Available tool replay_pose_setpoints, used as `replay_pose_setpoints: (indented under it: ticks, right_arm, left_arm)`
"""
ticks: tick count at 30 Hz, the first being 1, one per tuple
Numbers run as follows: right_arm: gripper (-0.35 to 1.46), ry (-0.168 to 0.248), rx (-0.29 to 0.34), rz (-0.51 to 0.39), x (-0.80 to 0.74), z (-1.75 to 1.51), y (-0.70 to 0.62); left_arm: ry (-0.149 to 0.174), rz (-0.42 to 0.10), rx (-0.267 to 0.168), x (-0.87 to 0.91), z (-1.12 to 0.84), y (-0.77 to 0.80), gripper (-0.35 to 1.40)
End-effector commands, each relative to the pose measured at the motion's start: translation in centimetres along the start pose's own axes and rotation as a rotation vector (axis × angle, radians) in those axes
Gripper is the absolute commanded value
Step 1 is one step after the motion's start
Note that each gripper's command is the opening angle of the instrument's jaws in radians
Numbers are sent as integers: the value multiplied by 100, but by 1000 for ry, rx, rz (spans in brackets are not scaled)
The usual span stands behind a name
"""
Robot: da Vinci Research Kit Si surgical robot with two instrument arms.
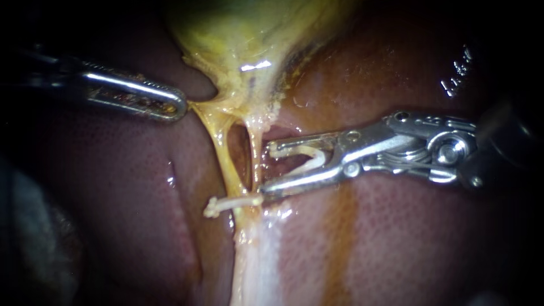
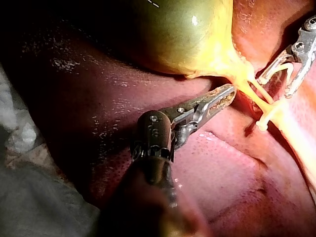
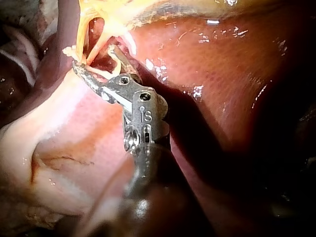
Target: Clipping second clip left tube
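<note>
Pinching yellow tissue [image 1: 198,109] below the greenish gallbladder [image 1: 243,39], jaws of your left instrument [image 1: 180,106], spread jaws of your right instrument [image 1: 265,169] cradled an open white plastic clip [image 1: 300,151] short of the thin yellow left tube [image 1: 221,150], fastened white clip [image 1: 232,203] lower, left wrist view showed that pinch, right wrist view that cradled clip.

- Two instruments: left instrument [image 1: 175,105], right instrument [image 1: 268,169].
- Two tubes: left tube [image 1: 220,153], right tube [image 1: 255,153].
- Two clips: fastened clip [image 1: 232,202], loaded clip [image 1: 309,158].
- One gallbladder [image 1: 243,39].
- One liver [image 1: 408,238].
</note>
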Motion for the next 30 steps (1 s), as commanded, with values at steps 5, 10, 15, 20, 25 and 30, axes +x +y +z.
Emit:
replay_pose_setpoints:
  ticks: [5, 10, 15, 20, 25, 30]
  right_arm:
    - [50, -1, 4, 1, 2, -5, -8]
    - [50, -11, 24, 2, 6, -5, -22]
    - [50, -2, 36, 4, 14, 3, -36]
    - [50, 1, 34, 5, 19, 16, -39]
    - [50, 3, 28, 5, 18, 25, -33]
    - [50, 0, 27, 36, 13, 32, -28]
  left_arm:
    - [0, 0, 0, 0, -1, -1, -35]
    - [0, 0, 0, 0, -1, -2, -35]
    - [0, 0, 0, 0, -1, -3, -35]
    - [0, 1, 0, 0, -1, -5, -35]
    - [0, 1, 0, 0, -1, -5, -35]
    - [0, 1, 0, -1, -1, -4, -35]
